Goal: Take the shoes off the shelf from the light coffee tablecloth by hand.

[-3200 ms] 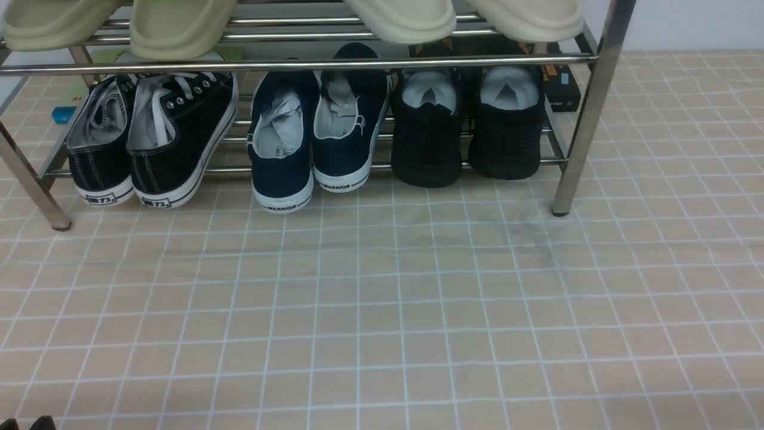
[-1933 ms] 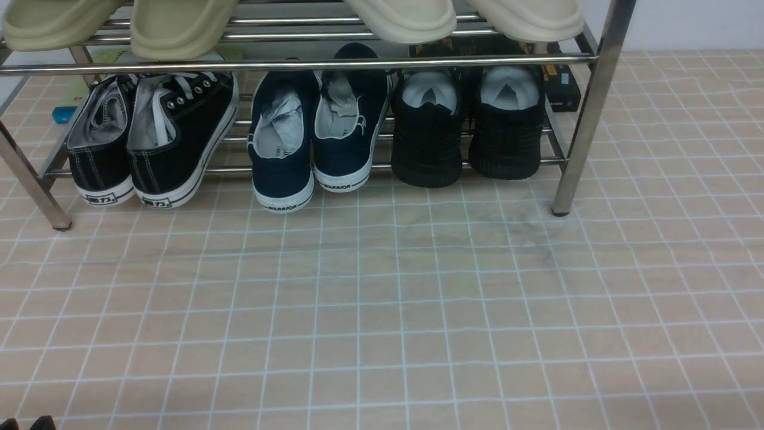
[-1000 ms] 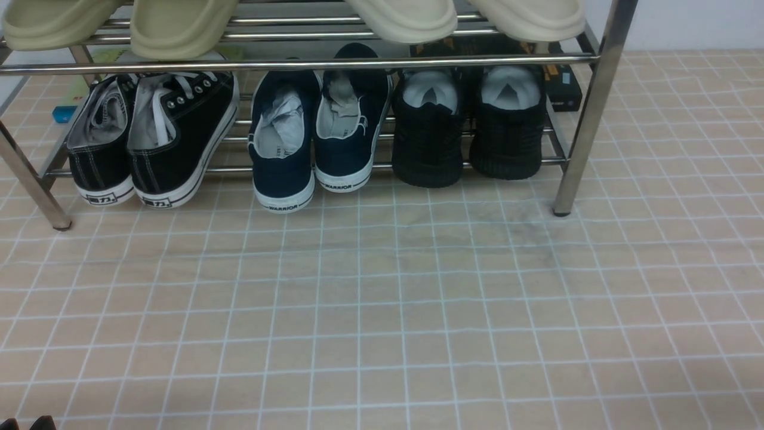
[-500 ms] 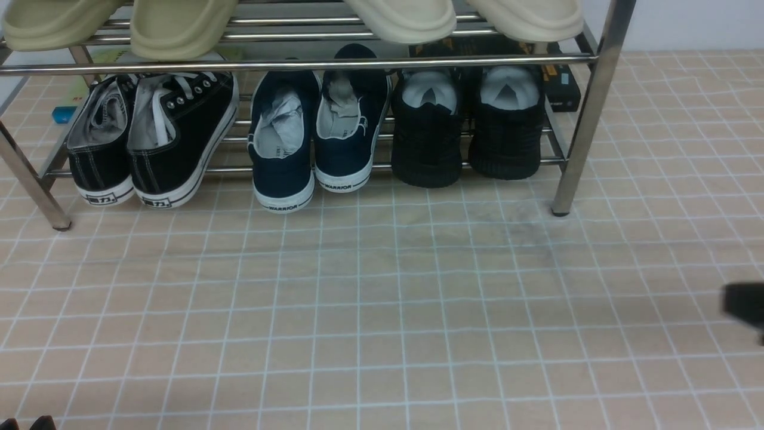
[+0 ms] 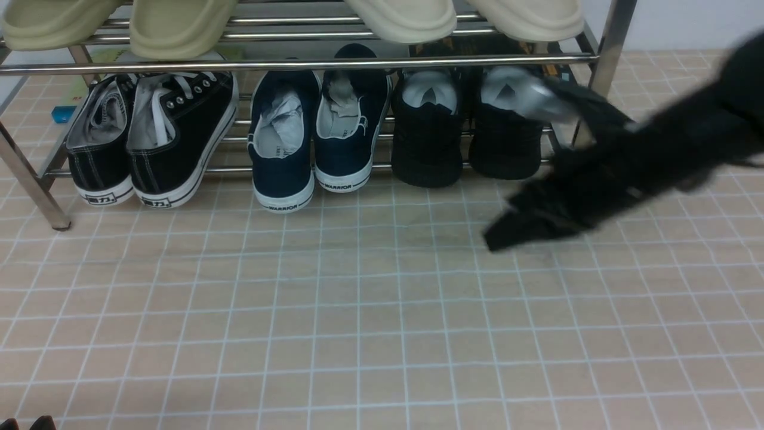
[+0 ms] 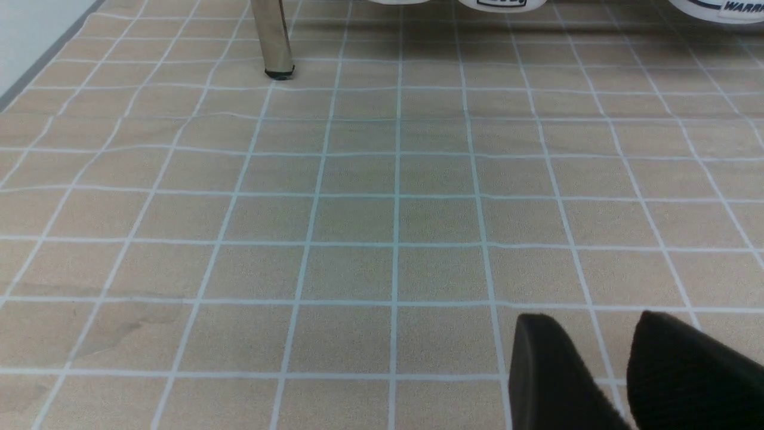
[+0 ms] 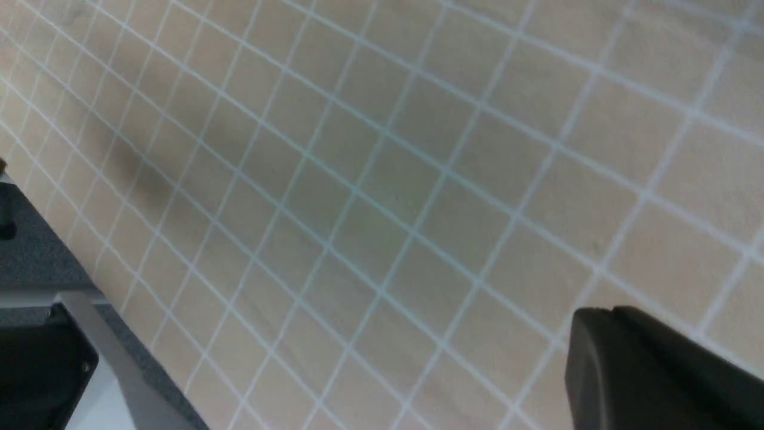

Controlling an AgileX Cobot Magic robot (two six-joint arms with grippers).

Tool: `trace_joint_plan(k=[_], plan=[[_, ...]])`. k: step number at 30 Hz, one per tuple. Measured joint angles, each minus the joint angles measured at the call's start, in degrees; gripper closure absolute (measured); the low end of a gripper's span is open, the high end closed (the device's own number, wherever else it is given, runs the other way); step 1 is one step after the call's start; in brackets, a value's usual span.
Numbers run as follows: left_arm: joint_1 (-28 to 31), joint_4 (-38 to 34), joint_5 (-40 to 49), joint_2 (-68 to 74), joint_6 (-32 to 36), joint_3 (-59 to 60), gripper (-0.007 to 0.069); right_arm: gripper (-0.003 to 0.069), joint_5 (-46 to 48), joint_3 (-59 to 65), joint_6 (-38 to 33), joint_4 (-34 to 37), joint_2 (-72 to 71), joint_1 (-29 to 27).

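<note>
The shoes, an all-black knit pair with white paper stuffing (image 5: 427, 140) (image 5: 506, 137), sit at the right end of the lower tier of the chrome shelf (image 5: 298, 63), heels toward me. The shelf stands on the light coffee tablecloth (image 5: 358, 310). My right gripper (image 5: 498, 236), a motion-blurred black shape, reaches in from the right, low over the cloth just in front of the right shoe. In the right wrist view its fingers (image 7: 609, 316) are pressed together, empty. My left gripper (image 6: 597, 334) rests low near me, jaws a narrow gap apart, empty.
Black canvas sneakers (image 5: 152, 137) and navy Warrior sneakers (image 5: 313, 131) share the lower tier. Cream slippers (image 5: 179, 24) (image 5: 406, 18) lie on the upper tier. The shelf's legs stand at the left (image 5: 33, 185) and right (image 5: 600, 65). A black box (image 5: 564, 89) lies behind it.
My right arm has swept in from the right edge, up and leftward, and now covers the shelf's right leg. The shoes and my left gripper have not moved.
</note>
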Motion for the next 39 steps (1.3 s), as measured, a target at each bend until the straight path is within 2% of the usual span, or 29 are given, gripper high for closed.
trace_joint_plan(k=[3, 8, 9, 12, 16, 19, 23, 27, 31, 39], plan=[[0.00, 0.00, 0.00, 0.00, 0.00, 0.00, 0.0385, 0.0659, 1.75, -11.80, 4.21, -4.40, 7.15, 2.55], [0.00, 0.00, 0.00, 0.00, 0.00, 0.00, 0.0385, 0.0653, 5.28, -30.29, 15.31, -19.25, 14.79, 7.28], [0.00, 0.00, 0.00, 0.00, 0.00, 0.00, 0.0385, 0.0652, 5.41, -30.88, 15.79, -20.53, 15.01, 7.46], [0.00, 0.00, 0.00, 0.00, 0.00, 0.00, 0.0385, 0.0629, 5.76, -39.37, 23.00, -30.44, 18.48, 9.68], [0.00, 0.00, 0.00, 0.00, 0.00, 0.00, 0.0385, 0.0559, 5.02, -44.81, 28.74, -38.57, 21.91, 11.27], [0.00, 0.00, 0.00, 0.00, 0.00, 0.00, 0.0385, 0.0502, 3.15, -46.13, 29.59, -40.71, 23.35, 11.45], [0.00, 0.00, 0.00, 0.00, 0.00, 0.00, 0.0385, 0.0366, -2.41, -46.50, 29.74, -42.49, 25.05, 11.45], [0.00, 0.00, 0.00, -0.06, 0.00, 0.00, 0.0385, 0.0267, -5.67, -46.50, 29.74, -43.94, 26.21, 11.45], [0.00, 0.00, 0.00, -0.06, 0.00, 0.00, 0.0385, 0.0229, -5.91, -46.50, 29.74, -45.43, 27.11, 11.74], [0.00, 0.00, 0.00, -0.06, 0.00, 0.00, 0.0385, 0.0225, -6.04, -46.50, 29.79, -48.25, 29.18, 12.00]])
